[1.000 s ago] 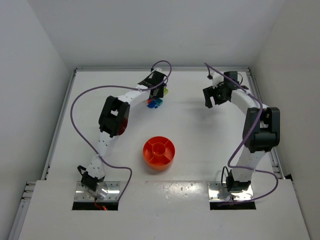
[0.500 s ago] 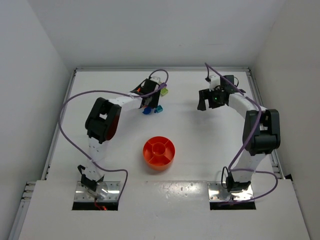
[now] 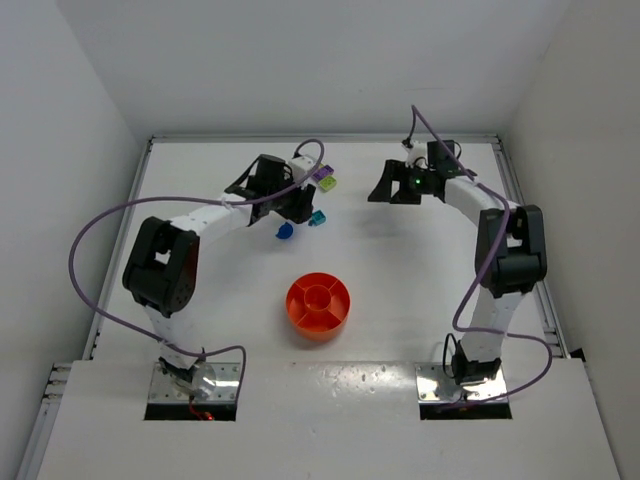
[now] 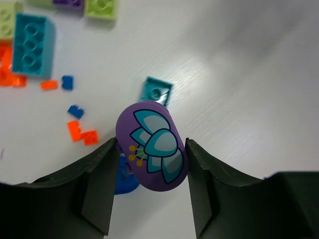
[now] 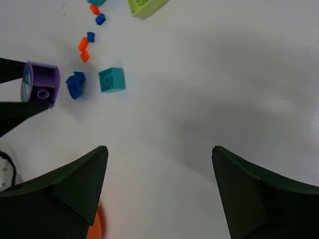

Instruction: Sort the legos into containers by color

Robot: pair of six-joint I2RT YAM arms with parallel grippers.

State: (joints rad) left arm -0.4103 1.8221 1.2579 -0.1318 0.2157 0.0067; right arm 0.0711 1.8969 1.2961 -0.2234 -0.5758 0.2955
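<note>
Left tool (image 4: 149, 152) clasped a purple flower-printed lego (image 4: 152, 142); right tool (image 5: 159, 149) hung spread wide. Other legos (image 4: 31, 45) lay scattered on the surface (image 4: 249, 74), well apart from the orange tray (image 3: 318, 326).

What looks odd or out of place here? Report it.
The purple piece clamped in the left gripper stands out: a rounded oval printed with a teal flower, unlike the plain bricks scattered behind it. Nothing looks spilled or damaged.
</note>
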